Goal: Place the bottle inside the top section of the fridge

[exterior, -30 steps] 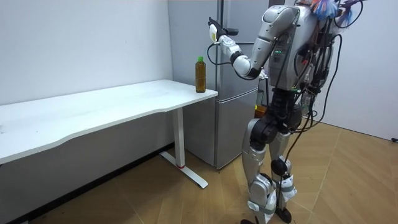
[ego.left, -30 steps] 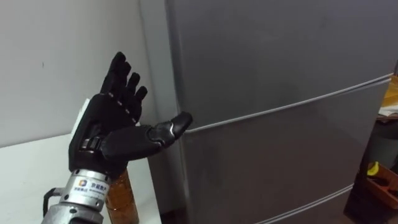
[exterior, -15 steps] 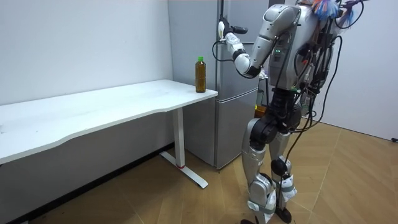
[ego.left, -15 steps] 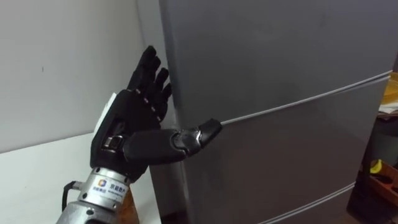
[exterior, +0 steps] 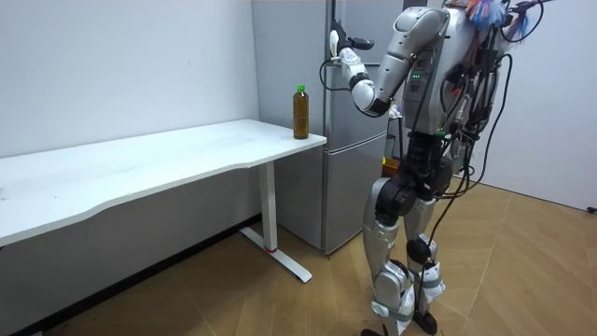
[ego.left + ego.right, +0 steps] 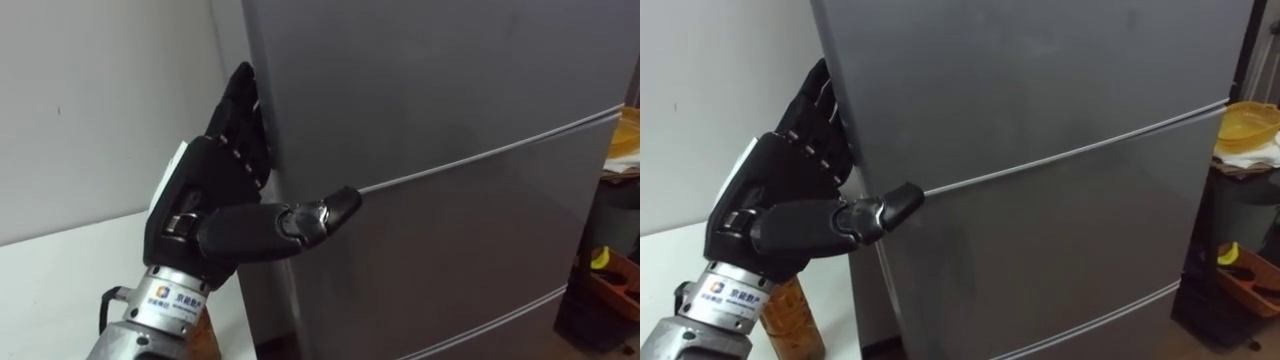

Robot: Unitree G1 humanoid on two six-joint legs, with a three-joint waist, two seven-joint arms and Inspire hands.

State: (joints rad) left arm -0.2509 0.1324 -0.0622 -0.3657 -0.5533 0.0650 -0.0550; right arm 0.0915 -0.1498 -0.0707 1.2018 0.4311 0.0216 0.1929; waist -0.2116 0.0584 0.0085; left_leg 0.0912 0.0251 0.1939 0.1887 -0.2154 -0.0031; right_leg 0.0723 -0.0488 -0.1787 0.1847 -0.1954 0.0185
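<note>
The amber bottle with a green cap stands upright on the white table's corner nearest the fridge; its shoulder shows under my left wrist. I stand facing the grey fridge, whose doors are closed. My left hand is raised at the left edge of the upper door. It is open, with straight fingers against the door's side edge and the thumb lying across the front, just above the seam to the door below. It holds nothing.
A white wall runs behind the table, left of the fridge. To the fridge's right stand a yellow bowl on a shelf and an orange box lower down. Open wooden floor lies behind me.
My left hand has moved right and forward from free air to the upper door's left edge. Its thumb now lies over the door front. The bottle has not moved.
</note>
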